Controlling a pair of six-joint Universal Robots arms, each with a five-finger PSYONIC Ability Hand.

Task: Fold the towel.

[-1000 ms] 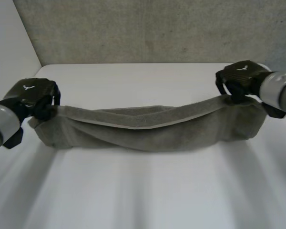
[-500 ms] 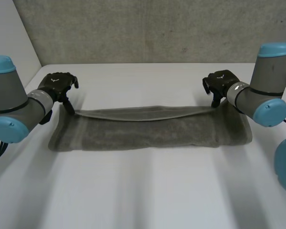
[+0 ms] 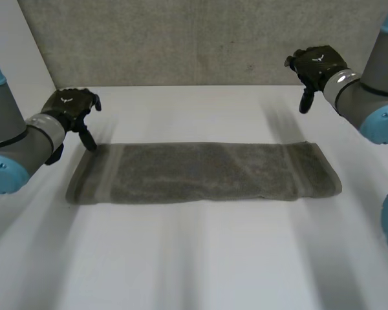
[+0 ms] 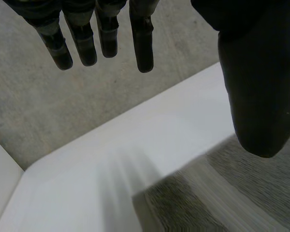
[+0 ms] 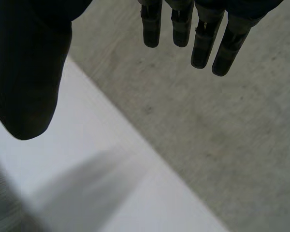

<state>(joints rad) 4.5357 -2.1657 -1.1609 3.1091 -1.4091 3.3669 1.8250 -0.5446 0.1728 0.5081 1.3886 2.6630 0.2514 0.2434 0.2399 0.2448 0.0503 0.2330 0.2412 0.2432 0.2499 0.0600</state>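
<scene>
White table (image 3: 194, 258) | towel (image 3: 204, 172) laid flat | left hand (image 3: 68, 106), right hand (image 3: 317, 63): fingers apart, nothing held | judged soft, limp, light; corners to be pinched.

A mottled grey wall (image 3: 200, 39) backs the far edge of the white table (image 3: 194, 258); a white panel (image 3: 13, 51) closes its left corner.

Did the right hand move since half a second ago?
Yes. The right hand has let go of the towel's far right corner and pulled up and back. It is now open in front of the wall, clear of the towel.
</scene>
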